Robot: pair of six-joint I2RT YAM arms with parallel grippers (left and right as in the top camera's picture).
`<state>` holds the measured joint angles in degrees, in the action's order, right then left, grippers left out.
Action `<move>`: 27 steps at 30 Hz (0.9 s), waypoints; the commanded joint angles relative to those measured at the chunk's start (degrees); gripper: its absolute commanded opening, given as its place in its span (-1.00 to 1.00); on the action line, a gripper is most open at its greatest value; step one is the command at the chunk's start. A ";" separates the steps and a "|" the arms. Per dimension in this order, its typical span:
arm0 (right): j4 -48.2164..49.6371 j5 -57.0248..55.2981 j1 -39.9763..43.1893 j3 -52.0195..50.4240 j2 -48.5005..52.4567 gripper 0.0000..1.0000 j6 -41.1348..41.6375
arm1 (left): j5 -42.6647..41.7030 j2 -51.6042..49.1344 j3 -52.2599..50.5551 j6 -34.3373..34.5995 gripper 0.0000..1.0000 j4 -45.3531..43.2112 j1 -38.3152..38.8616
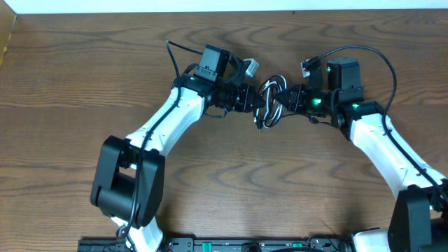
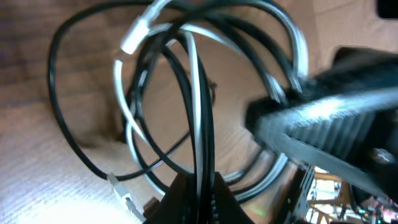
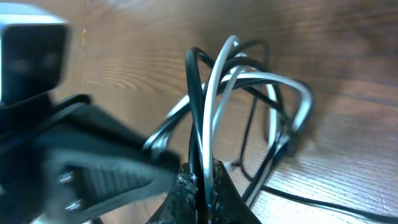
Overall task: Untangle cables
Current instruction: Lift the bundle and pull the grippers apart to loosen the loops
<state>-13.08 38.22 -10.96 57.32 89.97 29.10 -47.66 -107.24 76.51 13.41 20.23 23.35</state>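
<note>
The cables (image 1: 269, 101), one black and one white, hang as a tangled bundle of loops between my two grippers above the middle of the table. My left gripper (image 1: 255, 98) holds the bundle from the left and my right gripper (image 1: 287, 98) from the right. In the left wrist view the left gripper (image 2: 200, 196) is shut on a black strand and a white strand (image 2: 198, 81); a white plug (image 2: 134, 40) sits at the top of the loops. Seen from the right wrist, the right gripper (image 3: 202, 186) is shut on a white strand (image 3: 214, 93) and a black strand (image 3: 194, 93).
The wooden table (image 1: 70, 84) runs out on all sides of the arms. A thick black arm wire (image 1: 381, 59) arcs over the right arm, another (image 1: 171, 52) by the left arm. The table's back edge (image 1: 224, 12) meets a white wall.
</note>
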 commanded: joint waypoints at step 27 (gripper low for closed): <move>5.03 1.44 -7.56 0.76 -3.63 -0.21 12.92 | -12.09 -0.15 0.59 4.98 -0.85 -12.02 1.40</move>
<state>-8.69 38.13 -17.43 57.34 86.94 38.04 -50.46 -107.39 76.49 16.88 10.20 23.33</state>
